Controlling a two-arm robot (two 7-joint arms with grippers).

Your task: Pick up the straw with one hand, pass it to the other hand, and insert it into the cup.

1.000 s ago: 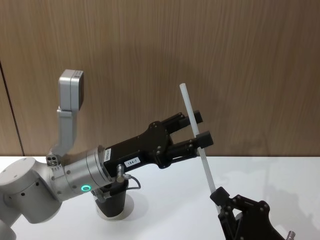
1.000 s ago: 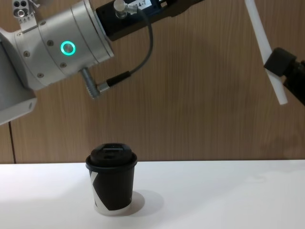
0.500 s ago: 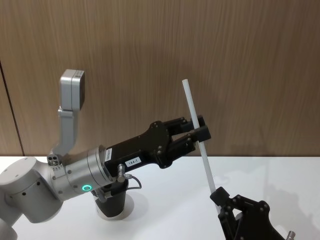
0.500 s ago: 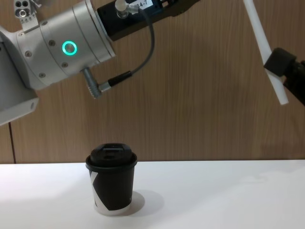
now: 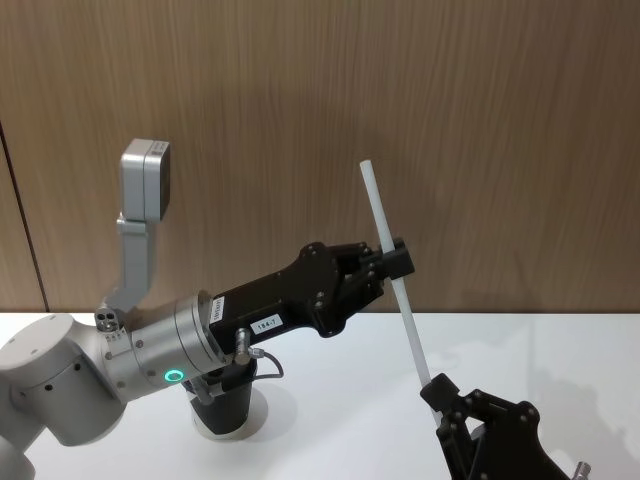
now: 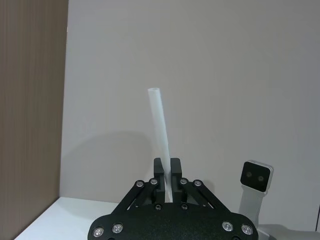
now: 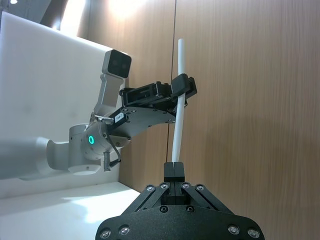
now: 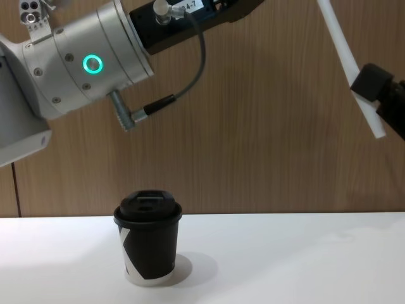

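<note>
**Two grips, one straw: handover at the halfway mark**

Here we are at the swap, high above the table. My right gripper, low at the right of the head view, is pinched on the straw close to its bottom end. In the chest view a short stub pokes out beneath the grip. I judge that low hold is deliberate, since it leaves most of the length free for my other arm.

My left gripper is on it too, reaching from lower left to the centre of the frame. Its fingers are pressed together on the shaft around mid-length, and the white tube runs up between them. Both tools are clamped on it at once, well apart along the shaft.

The straw leans, with its top toward upper left and its bottom toward lower right, clear of the surface.

The cup stands upright at lower left of the chest view with its lid on, beneath my left forearm. That is handy for the arm I expect to do the inserting.

As I read it, the right should let go before the left swings. If both pull, the thin tube could bend. The mid-shaft hold leaves the lower part free to go down into the lid, and that will need careful aim.
</note>
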